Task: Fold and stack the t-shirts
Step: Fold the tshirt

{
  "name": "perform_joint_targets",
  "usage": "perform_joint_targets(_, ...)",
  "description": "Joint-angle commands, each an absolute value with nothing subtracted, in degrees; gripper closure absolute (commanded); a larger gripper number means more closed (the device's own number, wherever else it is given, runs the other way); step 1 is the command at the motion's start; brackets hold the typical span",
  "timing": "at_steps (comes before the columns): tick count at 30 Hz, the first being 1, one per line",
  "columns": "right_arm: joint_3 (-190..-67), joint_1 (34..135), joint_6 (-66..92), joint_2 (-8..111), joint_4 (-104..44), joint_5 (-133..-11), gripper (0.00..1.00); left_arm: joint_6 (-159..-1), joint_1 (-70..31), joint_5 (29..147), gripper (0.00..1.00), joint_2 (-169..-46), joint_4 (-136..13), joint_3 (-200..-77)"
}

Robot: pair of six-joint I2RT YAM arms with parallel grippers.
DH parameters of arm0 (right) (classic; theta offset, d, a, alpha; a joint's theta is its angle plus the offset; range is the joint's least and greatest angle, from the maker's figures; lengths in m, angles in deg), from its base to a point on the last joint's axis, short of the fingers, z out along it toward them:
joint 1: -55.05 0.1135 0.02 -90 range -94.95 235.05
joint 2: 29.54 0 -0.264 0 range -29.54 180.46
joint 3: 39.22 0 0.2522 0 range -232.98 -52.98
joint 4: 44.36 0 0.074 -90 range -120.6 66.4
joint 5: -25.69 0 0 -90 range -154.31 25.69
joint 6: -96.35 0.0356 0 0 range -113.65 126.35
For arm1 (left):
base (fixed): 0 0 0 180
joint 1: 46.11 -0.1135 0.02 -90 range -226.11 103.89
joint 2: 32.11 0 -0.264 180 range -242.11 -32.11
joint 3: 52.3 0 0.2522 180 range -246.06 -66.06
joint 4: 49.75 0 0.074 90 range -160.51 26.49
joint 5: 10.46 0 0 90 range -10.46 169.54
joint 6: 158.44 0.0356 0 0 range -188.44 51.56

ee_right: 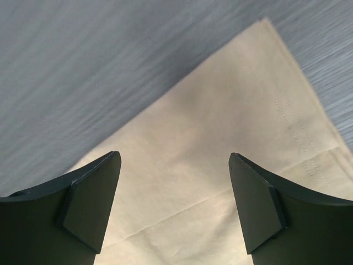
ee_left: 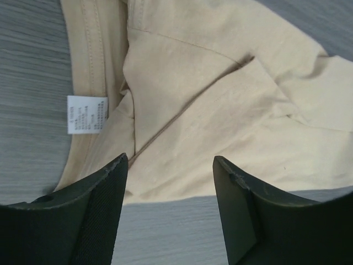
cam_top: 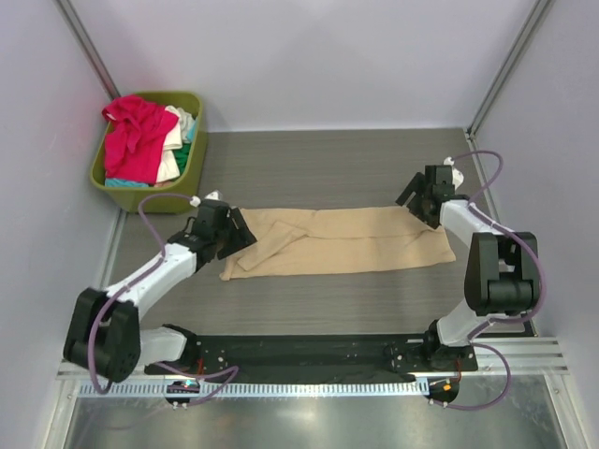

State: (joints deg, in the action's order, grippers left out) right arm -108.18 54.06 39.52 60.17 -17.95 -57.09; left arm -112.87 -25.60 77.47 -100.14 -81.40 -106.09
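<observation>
A tan t-shirt (cam_top: 346, 241) lies on the table folded lengthwise into a long strip. My left gripper (cam_top: 236, 234) is open and empty at its left, collar end; in the left wrist view (ee_left: 170, 161) the tan t-shirt (ee_left: 220, 110) shows a folded sleeve and a white neck label (ee_left: 87, 114) ahead of the jaws. My right gripper (cam_top: 416, 198) is open and empty above the strip's right, hem end; the right wrist view (ee_right: 175, 157) has flat tan cloth (ee_right: 220, 149) between the jaws. Pink-red (cam_top: 138, 136), cream-white (cam_top: 176, 140) and teal-green (cam_top: 126, 183) t-shirts sit in the basket.
An olive-green plastic basket (cam_top: 190, 166) stands at the back left corner, just beyond the left gripper. Grey walls and metal posts close in the table on three sides. The arm bases sit on a black rail (cam_top: 309, 354) at the near edge.
</observation>
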Motion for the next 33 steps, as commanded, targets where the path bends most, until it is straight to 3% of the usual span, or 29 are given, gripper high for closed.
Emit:
perform_joint_targets(1, -108.27, 54.61, 39.13, 64.22, -19.52, -58.68, 0.16, -115.55, -25.02, 79.26, 0.37, -109.23, -71.09, -108.24)
perform_joint_targets(10, -98.09, 63.82, 43.43, 63.71, -21.97, -67.81, 0.17, -116.87, -23.61, 81.65, 0.44, -128.87, -67.55, -116.06)
perform_joint_targets(14, -90.62, 75.68, 51.24, 62.48, -28.54, -69.76, 0.18, -116.96, -23.52, 80.42, 0.45, -137.9, -67.99, -123.26)
perform_joint_targets(17, -85.77, 92.18, 63.97, 62.04, -34.45, -68.28, 0.18, -115.82, -23.52, 81.11, 0.45, -144.33, -69.66, -133.79)
perform_joint_targets(20, -91.02, 108.9, 70.42, 63.79, -36.23, -66.34, 0.19, -111.26, -23.43, 85.58, 0.47, -155.57, -75.53, -151.78)
perform_joint_targets(22, -100.5, 116.62, 68.42, 64.58, -28.44, -61.62, 0.17, -105.57, -22.82, 90.41, 0.48, -164.44, -84.92, -171.28)
perform_joint_targets(23, -103.4, 118.06, 67.44, 64.5, -23.53, -60.28, 0.17, -103.79, -22.47, 91.3, 0.48, -167.17, -89.39, -185.88)
perform_joint_targets(27, -113.34, 119.13, 62.87, 60.73, -13.49, -53.0, 0.15, -99.47, -21.85, 92.9, 0.41, -172.74, -105.06, -208.04)
perform_joint_targets(33, -118.37, 113.87, 55.49, 56.41, -5.28, -39.97, 0.11, -100.79, -24.74, 88.24, 0.3, -151.94, -100.17, -190.01)
